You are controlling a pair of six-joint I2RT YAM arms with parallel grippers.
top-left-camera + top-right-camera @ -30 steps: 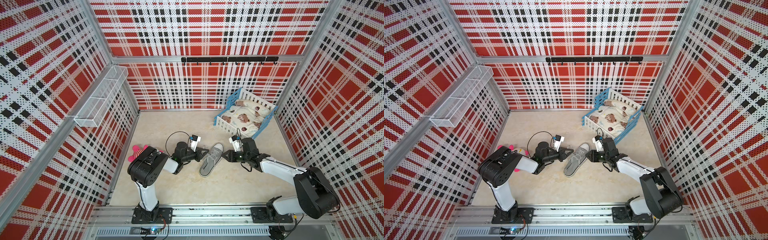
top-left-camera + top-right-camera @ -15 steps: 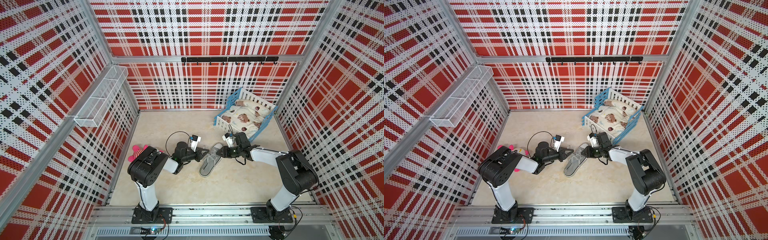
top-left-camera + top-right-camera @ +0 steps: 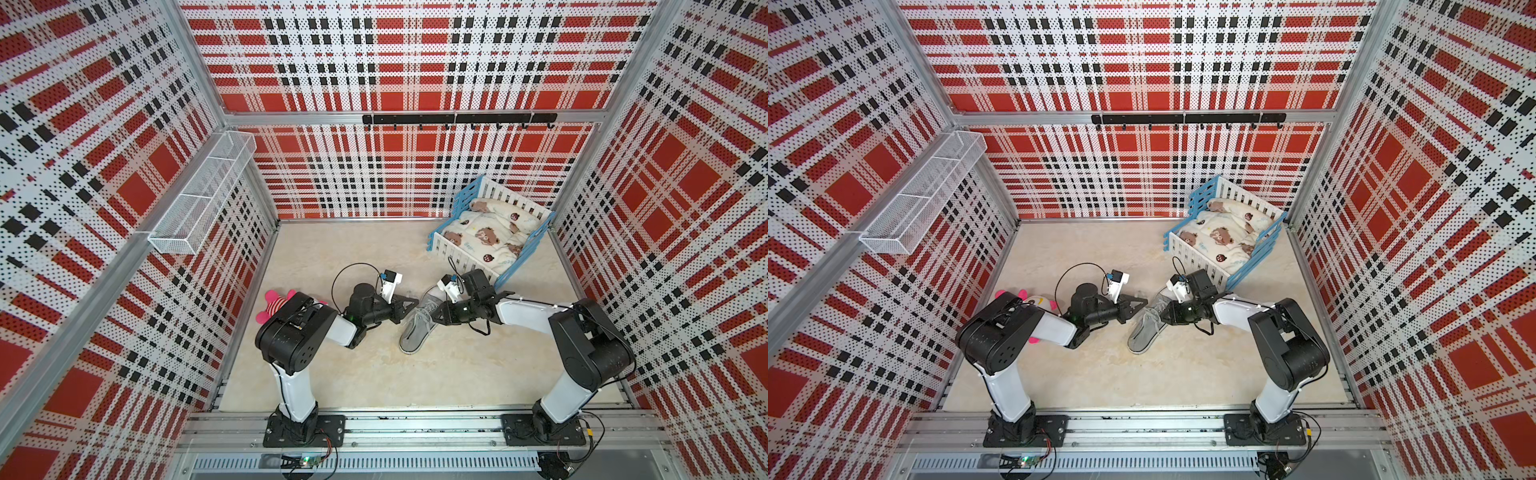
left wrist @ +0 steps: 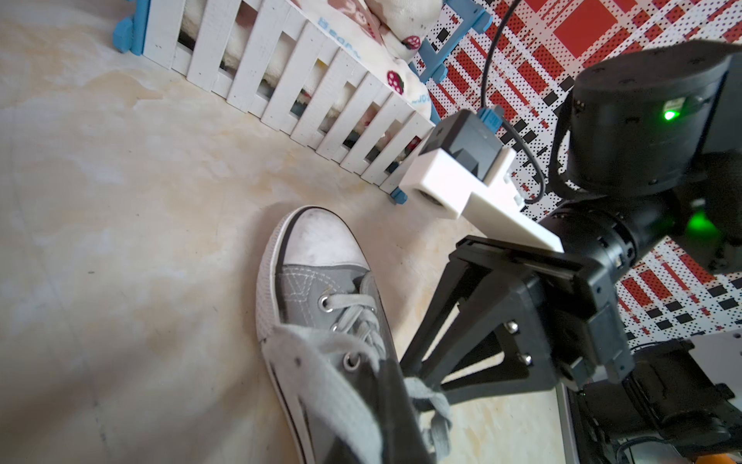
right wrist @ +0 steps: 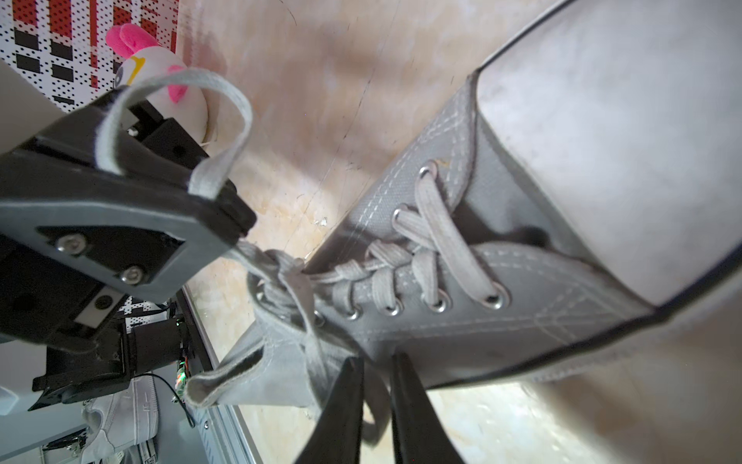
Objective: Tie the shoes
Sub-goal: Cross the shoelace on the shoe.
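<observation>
The left pincer (image 5: 237, 225) is clamped on a lace loop (image 5: 243, 116) beside the grey sneaker (image 5: 522, 305). The right pincer (image 5: 375, 361) straddles another strand (image 5: 376, 401), nearly together; grip cannot be told.

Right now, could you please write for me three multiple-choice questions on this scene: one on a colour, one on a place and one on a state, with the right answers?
1. The toe cap of the grey sneaker is:
A. white
B. red
C. black

2. The pink plush toy lies:
A. on the sneaker
B. on the floor, partly behind the left arm
C. inside the sneaker

3. The left fingers are:
A. open above the toe cap
B. shut on a lace
C. shut on the plush toy

Answers:
1 A, because the left wrist view shows the cap white.
2 B, because both top views show it there.
3 B, because in the right wrist view a loop of lace comes out from between the closed fingers.
</observation>
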